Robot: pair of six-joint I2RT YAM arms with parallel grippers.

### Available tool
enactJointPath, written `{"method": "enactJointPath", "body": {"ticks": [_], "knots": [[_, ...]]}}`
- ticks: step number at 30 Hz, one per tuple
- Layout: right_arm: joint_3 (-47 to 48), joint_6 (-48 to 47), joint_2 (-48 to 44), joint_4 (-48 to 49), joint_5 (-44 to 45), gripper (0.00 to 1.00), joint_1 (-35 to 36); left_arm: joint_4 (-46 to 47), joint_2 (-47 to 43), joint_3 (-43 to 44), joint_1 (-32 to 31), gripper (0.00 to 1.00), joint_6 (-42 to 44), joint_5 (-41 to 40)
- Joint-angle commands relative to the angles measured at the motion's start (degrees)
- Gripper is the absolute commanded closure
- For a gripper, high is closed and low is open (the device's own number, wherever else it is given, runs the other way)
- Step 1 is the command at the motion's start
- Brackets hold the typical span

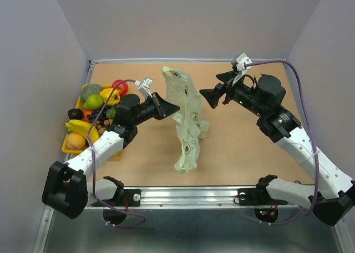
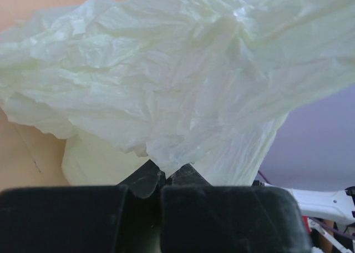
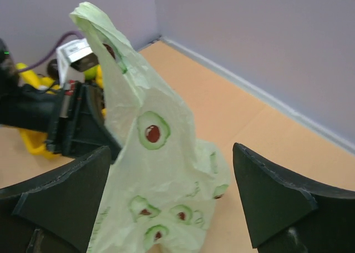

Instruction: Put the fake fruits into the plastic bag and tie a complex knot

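Pale lilac walls (image 1: 166,20) close in a tan surface (image 1: 249,153) on three sides, with both arm bases at the near edge. Down the middle of it the plastic bag (image 1: 187,120) is a crumpled, pale green strip. Its far end is lifted and its near end trails on the surface.

The left pincer (image 1: 175,107) reaches in from the left and meets the bag's side about halfway along. From the left wrist, its dark fingers (image 2: 145,178) are pressed together, and wrinkled film of the plastic bag (image 2: 183,86) runs down into the pinch.

The right pincer (image 1: 206,95) sits to the right of the bag, apart from it and aimed at it. From the right wrist, the right pincer (image 3: 171,153) is spread wide, and the plastic bag (image 3: 155,170) stands upright beyond the gap. A handle loop (image 3: 97,23) is at the top of the bag, and green rings with brown-red centres are printed down its face. The left pincer (image 3: 108,147) shows behind the bag's left edge.

The fake fruits (image 1: 94,111) are piled in a yellow tray (image 1: 69,147) against the left wall, beside the left arm. Among them are a red apple (image 1: 120,87), a green apple (image 1: 93,101) and a banana (image 1: 83,128)
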Motion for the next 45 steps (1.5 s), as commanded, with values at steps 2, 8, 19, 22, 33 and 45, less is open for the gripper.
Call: {"method": "enactJointPath", "body": {"ticks": [2, 8, 19, 22, 33, 45], "knots": [[0.4, 16.9, 2.8, -7.4, -7.2, 0.04, 0.1, 3.1, 0.6, 3.7, 0.2, 1.0, -4.9, -1.2], [-4.1, 25.7, 10.5, -0.9, -11.6, 0.0, 0.1, 3.7, 1.0, 2.8, 0.2, 1.0, -6.1, -1.1], [-10.5, 31.7, 13.0, 8.4, -16.2, 0.0, 1.0, 8.3, 1.5, 0.1, 0.1, 1.0, -8.9, -0.6], [-12.2, 34.1, 12.3, 9.9, -19.1, 0.0, 1.0, 8.6, 1.5, -0.9, 0.2, 1.0, -9.5, -0.8], [-17.8, 35.5, 5.1, 9.8, -18.5, 0.0, 1.1, 8.7, 2.4, -0.5, 0.1, 1.0, -11.5, -1.3], [-15.1, 35.3, 12.4, 16.2, -6.1, 0.0, 6.9, 9.5, 3.5, 0.4, -0.7, 1.0, -12.7, 0.0]]}}
